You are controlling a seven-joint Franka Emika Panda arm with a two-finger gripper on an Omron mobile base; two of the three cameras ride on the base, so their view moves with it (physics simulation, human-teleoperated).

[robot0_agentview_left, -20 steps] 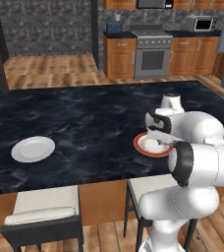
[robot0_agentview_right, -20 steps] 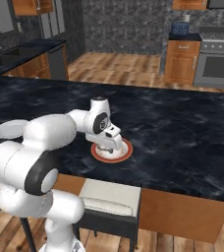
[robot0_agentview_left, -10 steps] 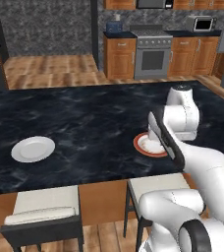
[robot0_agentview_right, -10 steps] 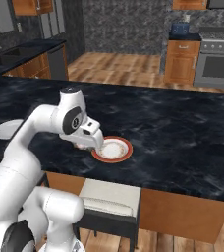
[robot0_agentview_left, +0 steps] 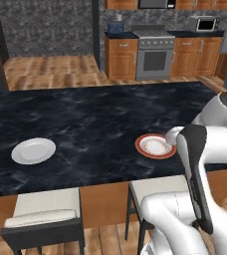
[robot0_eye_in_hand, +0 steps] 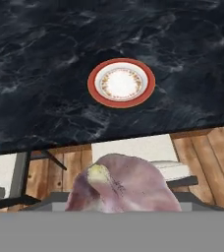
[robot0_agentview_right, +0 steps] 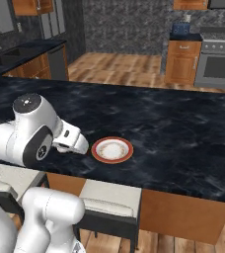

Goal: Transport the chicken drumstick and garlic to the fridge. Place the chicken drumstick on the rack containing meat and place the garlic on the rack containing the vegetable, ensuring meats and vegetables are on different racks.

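On the left of the black marble desk (robot0_agentview_left: pixel 85 124) lies a plain white plate (robot0_agentview_left: pixel 34 150); further right, near the front edge, sits a white dish with a red-orange rim (robot0_agentview_left: pixel 155 146), bare in its well in the hand view; a white-cushioned stool (robot0_agentview_left: pixel 46 209) stands under the front edge at left, a second stool (robot0_agentview_left: pixel 158 188) beside it; the steel oven (robot0_agentview_left: pixel 154 59) stands among wooden cabinets at the back. In the hand view a pale mauve, papery, rounded lump with a yellowish tip, probably the garlic (robot0_eye_in_hand: pixel 121 184), sits close against the camera, over the floor and stool just off the desk; the end effector's fingers hold it.
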